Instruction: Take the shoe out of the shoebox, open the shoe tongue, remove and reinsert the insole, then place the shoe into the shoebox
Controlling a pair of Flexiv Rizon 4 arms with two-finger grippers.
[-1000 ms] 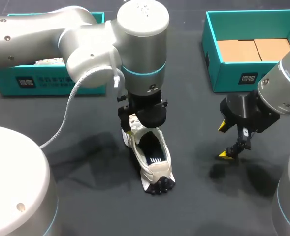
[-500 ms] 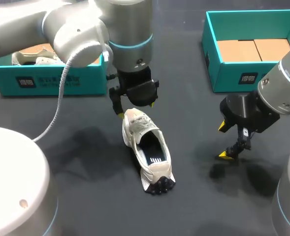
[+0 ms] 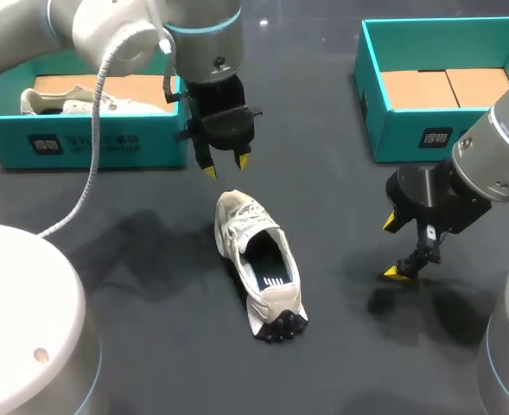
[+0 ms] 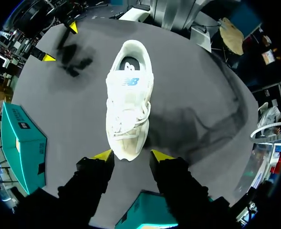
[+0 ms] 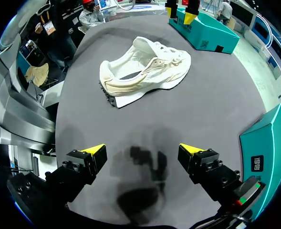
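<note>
A white sneaker [image 3: 258,259] lies upright on the dark table, toe toward the far side, its tongue lying between the laces and the opening. A dark insole [image 3: 267,270] shows in its opening. My left gripper [image 3: 225,165] hangs open above the table just beyond the toe, holding nothing. From the left wrist, the sneaker [image 4: 129,102] stretches away ahead of that gripper [image 4: 132,155], heel farthest. To the sneaker's right my right gripper [image 3: 394,248] stands wide open and empty. The right wrist view has the sneaker [image 5: 145,69] side-on ahead of this gripper [image 5: 142,150].
A teal shoebox [image 3: 90,143] at the far left holds a second pale shoe [image 3: 68,102]. Another teal shoebox [image 3: 392,130] at the far right holds only a cardboard insert [image 3: 444,86]. Bare table lies around the sneaker.
My left gripper rose from the sneaker's toe end and drew back toward the left shoebox, its fingers coming closer together. The sneaker and the right arm stayed put.
</note>
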